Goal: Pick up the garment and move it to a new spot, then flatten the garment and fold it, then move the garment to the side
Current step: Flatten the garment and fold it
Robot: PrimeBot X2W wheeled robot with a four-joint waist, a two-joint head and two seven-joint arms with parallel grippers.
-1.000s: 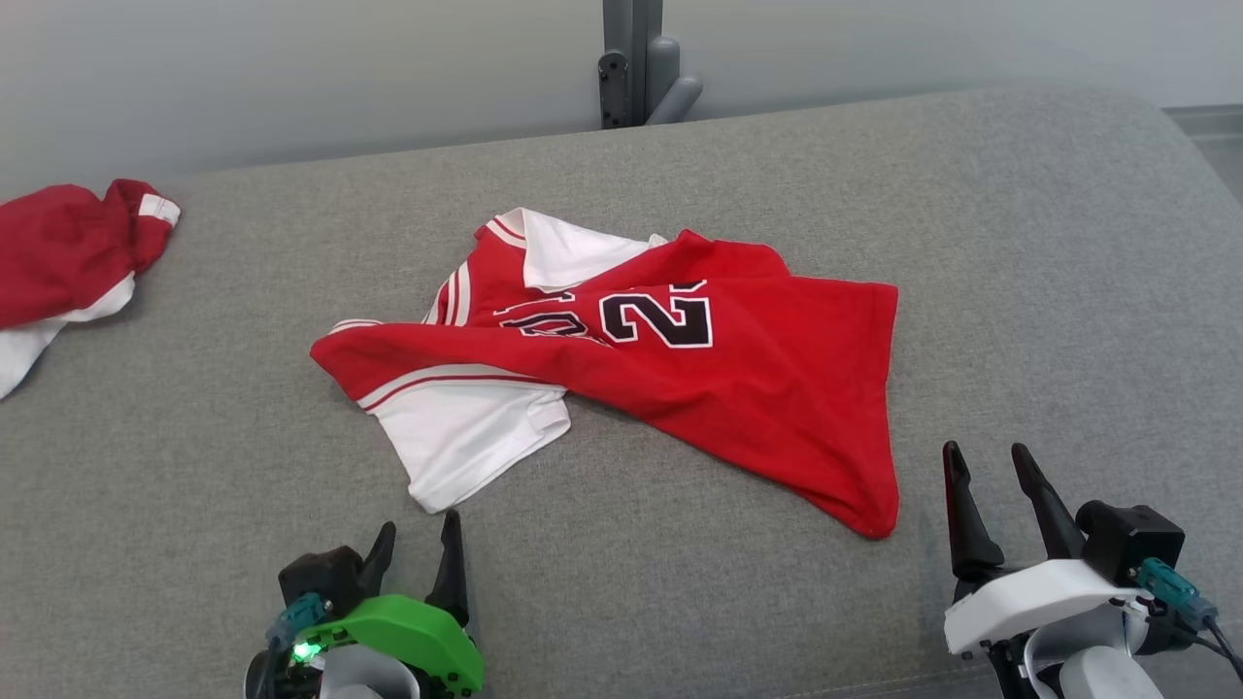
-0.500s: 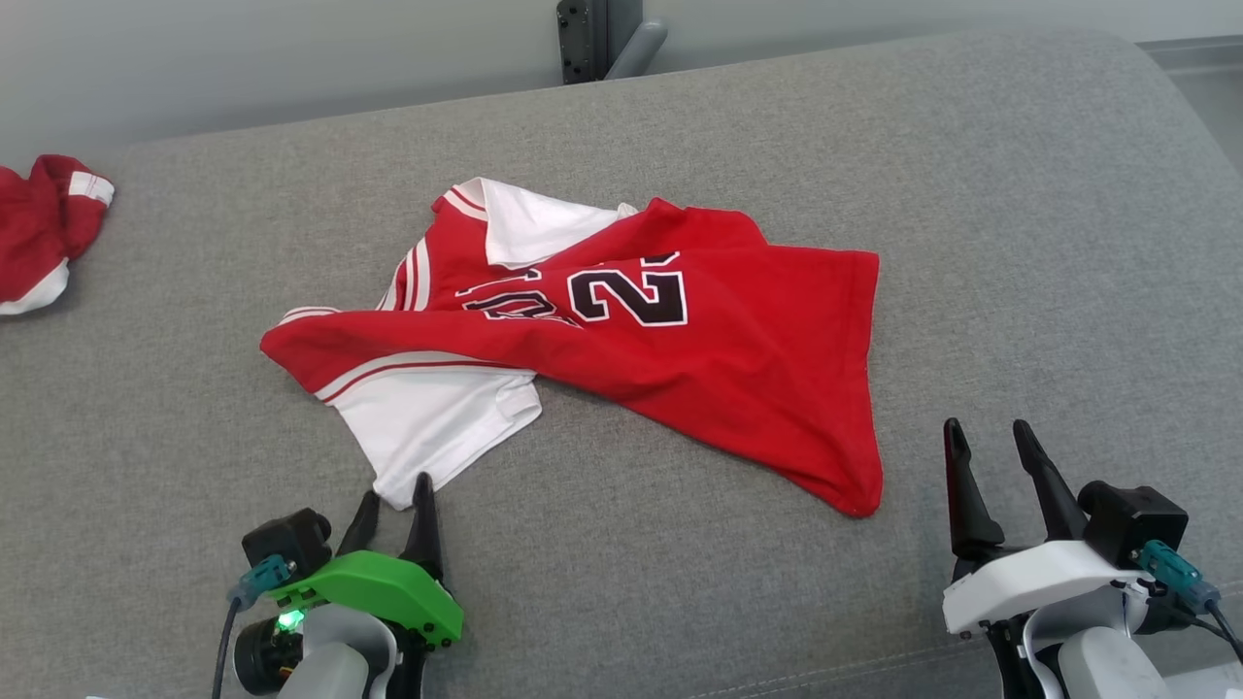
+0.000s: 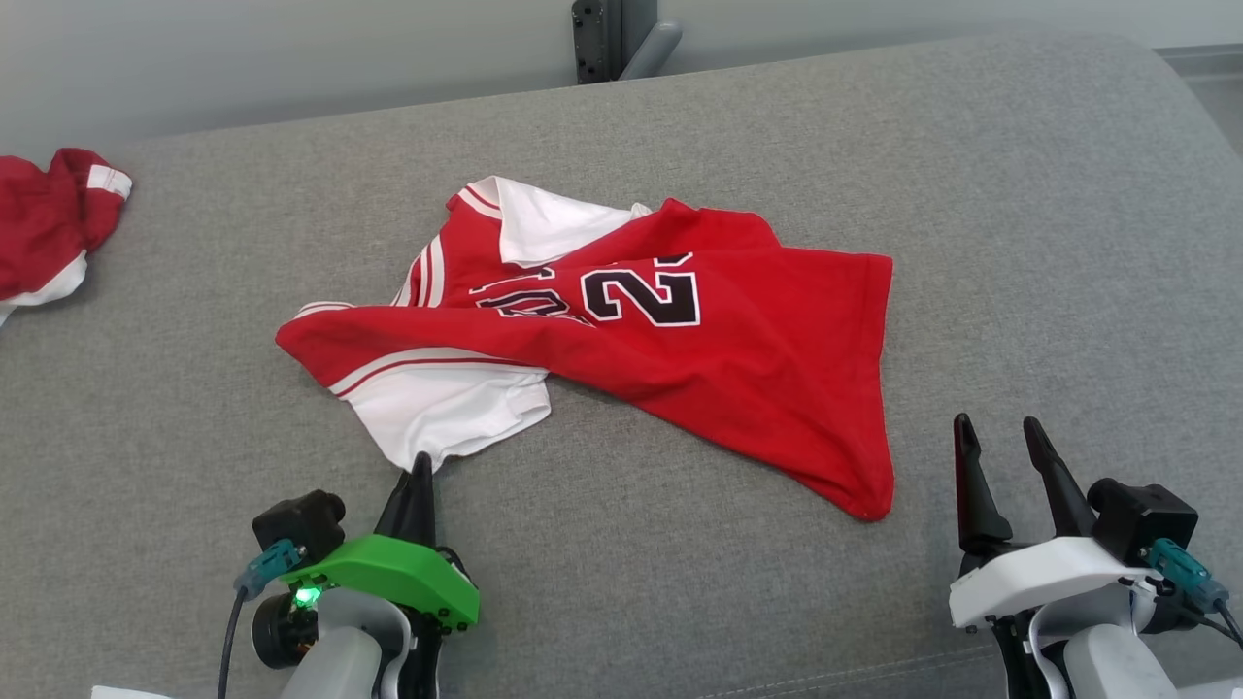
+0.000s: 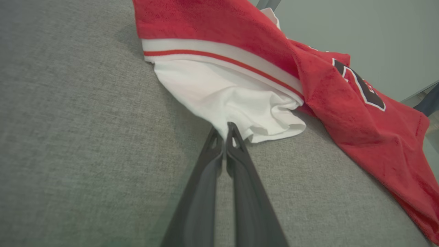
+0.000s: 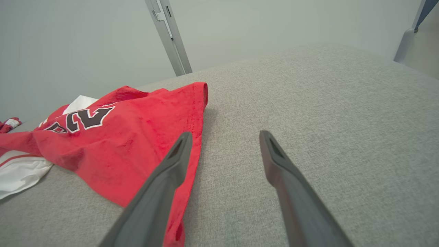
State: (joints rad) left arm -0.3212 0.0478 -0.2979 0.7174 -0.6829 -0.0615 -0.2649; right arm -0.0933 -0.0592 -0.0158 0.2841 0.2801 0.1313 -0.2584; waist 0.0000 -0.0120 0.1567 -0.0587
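we see a grey cushion (image 3: 971, 243) carrying everything; its near edge and both side edges run out of the head view, and only its far edge and rounded far right corner show.

the garment (image 3: 738, 369), red with white parts, lies crumpled around the middle of the cushion, a little towards the left. it is folded over itself, so the black number on it is partly covered and we cannot read all of it. its white sleeve (image 3: 447, 413) points towards the near edge, and its red hem reaches towards the near right.

a second red and white cloth (image 3: 49, 233) sits bunched at the far left edge, cut off by the frame, so we cannot tell what it is.

the right gripper (image 3: 1005, 451) is near the near right corner, just beside the red hem. its fingers stand wide apart with nothing between them. in its wrist view one finger (image 5: 171, 164) overlaps the hem, and we cannot tell whether it touches.

the left gripper (image 3: 419, 466) is near the near edge, left of middle, fingers pressed together. in its wrist view the sleeve (image 4: 219, 92) narrows to a point at the tips (image 4: 226, 128), so we take the corner to be pinched; how much cloth is caught is hidden.

a metal post (image 3: 607, 39) rises behind the far edge, its top cut off.
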